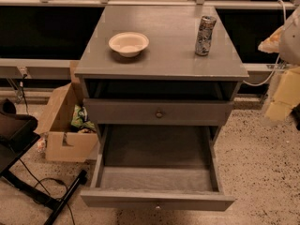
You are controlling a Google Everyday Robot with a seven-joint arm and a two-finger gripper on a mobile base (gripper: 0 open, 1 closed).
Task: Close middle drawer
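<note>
In the one camera view the grey cabinet fills the centre of the frame, its worktop carrying a pale bowl at upper left of the slab and an upright drinks can at upper right, both well back from the front edge and so clear of any work on the drawers. The middle drawer is in the lower centre, pulled far out toward the camera, its bare floor exposed and its shallow front with the small round knob almost at the bottom edge of the frame. Above it the upper drawer sits much further in, with a dark gap between its top and the worktop. The claw shows as a pale, yellowish shape at the right edge, mid-height, well apart from the cabinet and beside it, not in front of it; whether it is open or closed I cannot tell. Judging from this, closing has not begun: the claw needs to come round to the drawer front and push it straight in. A cardboard box stands on the floor at left, just beside the cabinet
</note>
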